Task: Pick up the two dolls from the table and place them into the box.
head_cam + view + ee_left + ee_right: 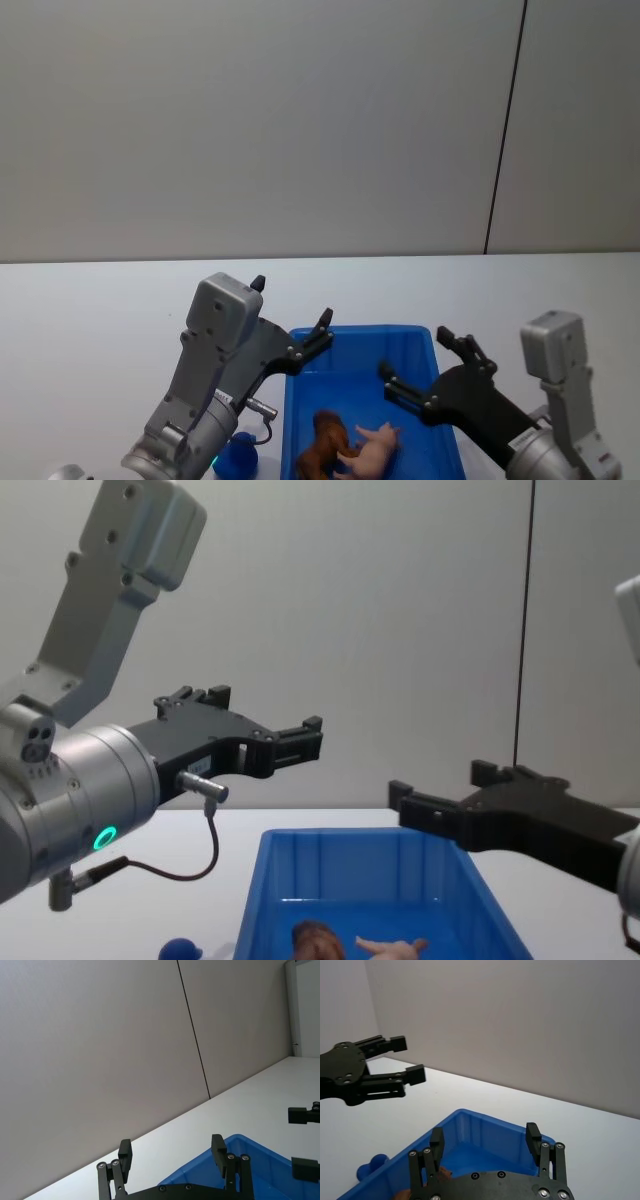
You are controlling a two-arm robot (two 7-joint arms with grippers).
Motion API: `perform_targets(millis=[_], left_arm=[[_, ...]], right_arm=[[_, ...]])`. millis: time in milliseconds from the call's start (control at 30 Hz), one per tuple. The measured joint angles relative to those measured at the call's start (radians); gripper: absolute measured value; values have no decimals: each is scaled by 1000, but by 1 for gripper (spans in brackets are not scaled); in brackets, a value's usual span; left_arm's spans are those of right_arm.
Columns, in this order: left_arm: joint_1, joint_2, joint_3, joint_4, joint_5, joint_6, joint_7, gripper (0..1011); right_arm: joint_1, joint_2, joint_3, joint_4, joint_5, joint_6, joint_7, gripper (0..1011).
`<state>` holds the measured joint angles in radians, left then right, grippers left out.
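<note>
Left gripper (292, 302): held in the air above the box's (360, 330) far left corner, one finger over the rim and the other out over the table (100, 320) on the box's left. The fingers are spread wide with nothing between them.
Right gripper (415, 353): held in the air above the right half of the box, pointing across towards the box's far left. Its fingers are also wide apart and hold nothing.
Brown doll (325, 445): lies on the floor of the box, in its near half, left of the middle.
Pink doll (372, 450): lies on the floor of the box, touching the brown doll on that doll's right, limbs spread.
Blue doll (238, 460): sits on the table just outside the box's left wall, near the box's near end, below the left arm.
Box: stands on the table with its open top up, between the two arms.
</note>
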<state>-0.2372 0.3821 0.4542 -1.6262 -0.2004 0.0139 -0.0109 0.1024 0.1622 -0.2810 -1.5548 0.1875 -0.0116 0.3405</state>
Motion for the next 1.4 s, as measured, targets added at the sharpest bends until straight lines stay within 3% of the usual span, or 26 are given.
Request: perform_targets(millis=[667, 1067, 1400], left_arm=[[0, 0, 0, 0, 0, 0, 0, 1001], [7, 6, -5, -8, -6, 15, 1, 1001], [36, 39, -23, -44, -44, 77, 9, 1001]], right_arm=[[-89, 51, 40, -74, 20, -21, -210, 1001], [-114, 65, 51, -94, 29, -26, -258, 1001], [-122, 70, 55, -100, 32, -28, -273, 1001]])
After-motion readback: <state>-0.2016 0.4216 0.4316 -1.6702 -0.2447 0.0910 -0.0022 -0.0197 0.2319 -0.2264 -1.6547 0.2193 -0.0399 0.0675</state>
